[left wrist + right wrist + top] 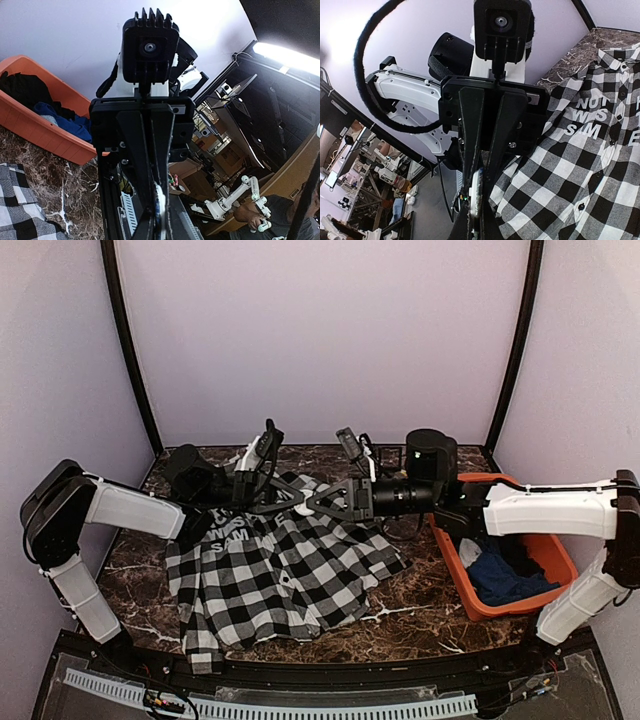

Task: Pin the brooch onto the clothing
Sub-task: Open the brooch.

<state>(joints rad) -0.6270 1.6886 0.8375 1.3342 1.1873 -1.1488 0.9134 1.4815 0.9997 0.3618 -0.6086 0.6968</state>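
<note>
1. Starting at the left gripper [288,505]: reaches rightward above the shirt [270,580], jaws drawn close at the brooch [476,194]. Cannot tell whether clamped on it or only flanking it.
2. Meets, tip to tip, the right gripper [312,502] in mid-air over the collar end. Clenched there on the brooch, which shows as a small white sliver between black fingers.
3. Judging the brooch: light, hard and small, probably with a sharp pin. Best held by the edges of its body, leaving the pin side free. Easy to drop or twist while passed between grips.
4. Below, on the shirt: soft, limp cloth spread over the table [420,615], centre to left, white lettering up. Likely to bunch and slide under a push, so probably needs pinching into a fold or pressing down beside the pin spot.
5. Further right: an orange bin [455,570] holding a blue garment [505,575] and dark cloth, well apart from the brooch.
6. Under everything: dark marble pattern with pale veins, apparently smooth, so expect cloth to slip. Closed in by plain pale walls [320,340] with black posts at the corners.
</note>
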